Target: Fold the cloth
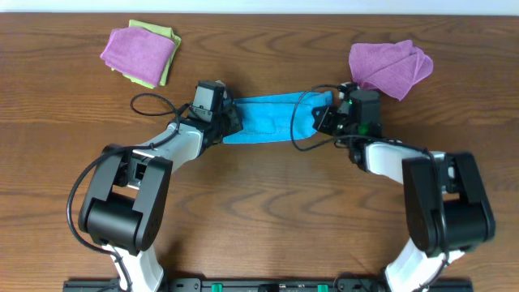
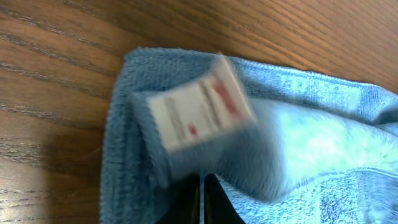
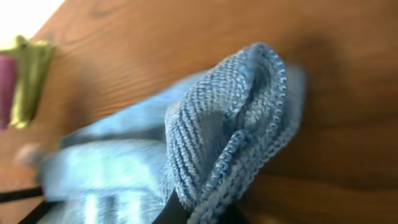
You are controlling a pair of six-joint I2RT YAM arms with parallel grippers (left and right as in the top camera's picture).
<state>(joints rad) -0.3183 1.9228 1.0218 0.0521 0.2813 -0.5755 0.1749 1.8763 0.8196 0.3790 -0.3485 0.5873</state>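
Observation:
The sky-blue cloth [image 1: 272, 118] is stretched as a long strip between my two grippers at the middle of the table. My left gripper [image 1: 229, 120] is shut on its left end; in the left wrist view the cloth [image 2: 311, 143] bunches over the closed fingers [image 2: 202, 199] and its white tag [image 2: 199, 109] faces up. My right gripper [image 1: 323, 118] is shut on the right end; in the right wrist view the hemmed corner [image 3: 230, 143] is pinched between the fingers [image 3: 199, 211].
A purple cloth [image 1: 136, 50] lies on a lime-green cloth [image 1: 168, 57] at the back left. Another purple cloth [image 1: 389, 66] lies at the back right, close behind my right gripper. Black cables loop by both wrists.

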